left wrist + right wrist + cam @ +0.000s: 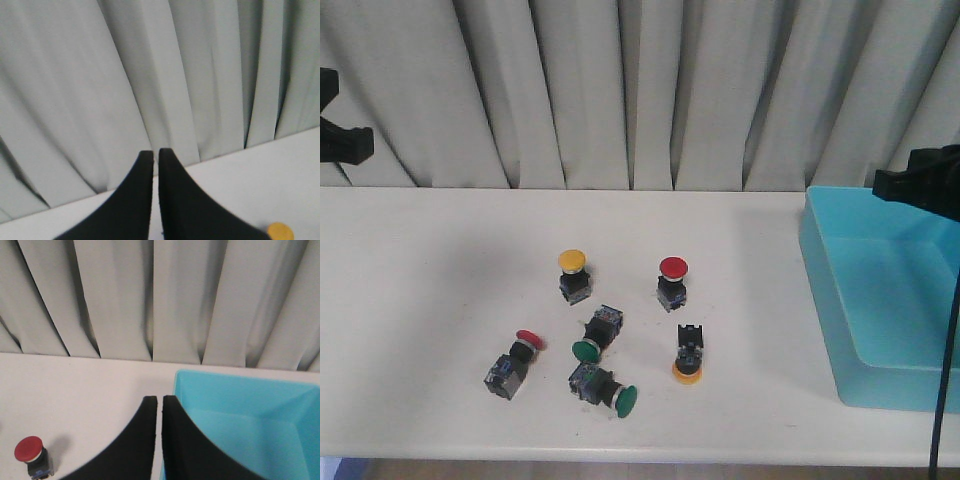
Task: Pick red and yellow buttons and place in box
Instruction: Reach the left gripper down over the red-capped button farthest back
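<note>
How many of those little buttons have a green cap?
2. One green button lies mid-cluster on the table; the other green button is nearest the front edge. Nothing seems to hide more.

A staged robot test bay, not a home: a bare white bench [440, 300] fills the lower frame, and pleated grey curtains [620, 90] close off the whole upper background.
</note>
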